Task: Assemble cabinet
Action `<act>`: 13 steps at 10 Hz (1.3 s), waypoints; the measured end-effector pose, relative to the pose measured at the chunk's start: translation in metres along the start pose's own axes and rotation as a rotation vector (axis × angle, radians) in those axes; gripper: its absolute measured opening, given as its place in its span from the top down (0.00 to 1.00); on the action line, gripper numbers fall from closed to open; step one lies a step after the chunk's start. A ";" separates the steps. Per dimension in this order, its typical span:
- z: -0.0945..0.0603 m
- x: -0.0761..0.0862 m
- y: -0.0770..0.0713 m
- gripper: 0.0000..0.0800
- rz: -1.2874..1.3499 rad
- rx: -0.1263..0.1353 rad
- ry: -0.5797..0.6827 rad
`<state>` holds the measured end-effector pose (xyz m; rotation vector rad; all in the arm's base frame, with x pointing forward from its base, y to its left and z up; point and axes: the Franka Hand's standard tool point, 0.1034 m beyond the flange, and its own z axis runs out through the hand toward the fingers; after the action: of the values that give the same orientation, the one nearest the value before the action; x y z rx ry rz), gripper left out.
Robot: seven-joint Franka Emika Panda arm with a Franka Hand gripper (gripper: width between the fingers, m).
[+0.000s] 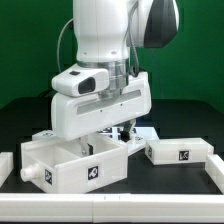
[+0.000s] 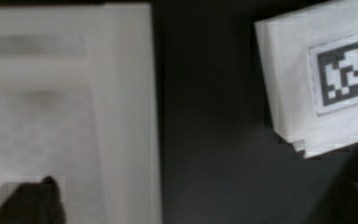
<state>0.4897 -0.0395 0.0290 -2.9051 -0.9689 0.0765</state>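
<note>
Exterior view: the cabinet box (image 1: 78,165) sits on the black table (image 1: 150,192) as an open, blocky white shell with a square tag (image 1: 92,173) on its near face, and no panel appears to be fitted to it. One loose white panel (image 1: 180,152), also tagged, lies flat on the table well apart from the box, toward the exterior view's right. The robot arm (image 1: 100,40) leans over the box, and the gripper (image 1: 124,131) straddles a wall of the box, low to the table. Its fingers are partly hidden by the wrist housing here, so their spread cannot be read from this view. Wrist view: a blurred white surface, judged to be a wall of the box (image 2: 60,110), fills one side. Beside it runs a strip of bare table (image 2: 202,100), then a tagged white part (image 2: 327,80) lying apart from the box; which panel this is cannot be told. One dark fingertip (image 2: 34,200) shows over the box side. The gripper (image 2: 194,205) appears spread wide with the box's wall between the fingers. Assessment: assembly is at an early stage. The box is still to be moved into place, and picking up, fitting and seating the panels all remain to be done.
</note>
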 end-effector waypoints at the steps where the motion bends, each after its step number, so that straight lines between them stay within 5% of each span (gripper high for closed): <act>1: 0.001 0.000 0.000 0.22 0.000 0.001 -0.001; 4: 0.002 -0.001 0.000 0.75 0.000 0.002 -0.002; 5: 0.001 0.002 0.001 0.75 0.001 -0.002 0.002; 6: -0.003 0.011 0.006 0.88 0.002 -0.017 0.018; 9: -0.018 0.037 0.013 0.88 0.009 -0.011 0.023; 11: -0.029 0.058 -0.002 0.88 0.155 -0.031 0.026; 13: -0.022 0.058 -0.012 0.88 0.248 -0.029 0.012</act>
<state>0.5298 0.0037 0.0511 -3.0331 -0.6074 0.0591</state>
